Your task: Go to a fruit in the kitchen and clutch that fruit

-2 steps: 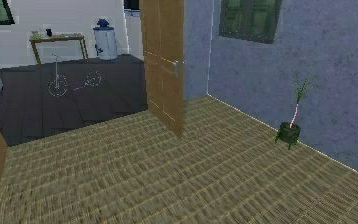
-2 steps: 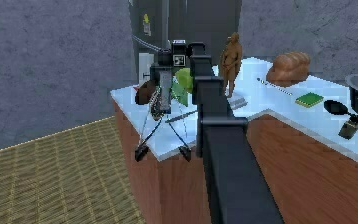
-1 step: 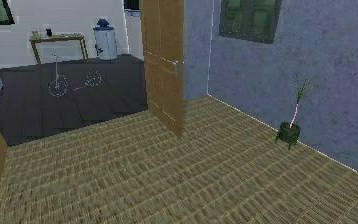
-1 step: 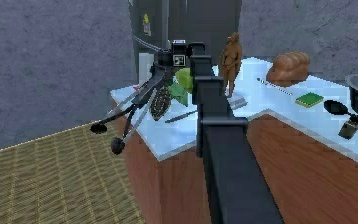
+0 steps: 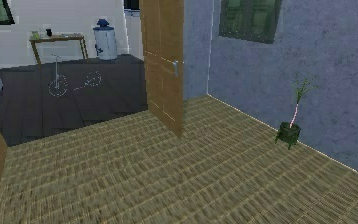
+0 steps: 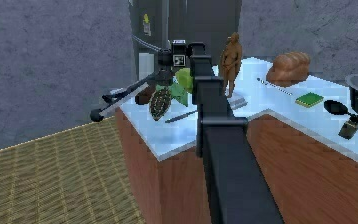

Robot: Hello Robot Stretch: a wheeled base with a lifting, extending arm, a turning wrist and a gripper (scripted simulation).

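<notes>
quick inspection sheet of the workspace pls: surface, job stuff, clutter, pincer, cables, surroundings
surface: pale countertop on brown cabinets, crowded with items
job's things: green rounded thing, likely the fruit, lies on the counter by the arm's far end
clutter: dark oval thing, brown statue, bread loaf, green flat thing, dark ladle
pincer: pincer points away from the green rounded thing; cannot tell whether it holds anything
cables: nothing seen
surroundings: fridge behind the counter; in the forward view, a wooden door and a potted plant by a blue wall
</notes>
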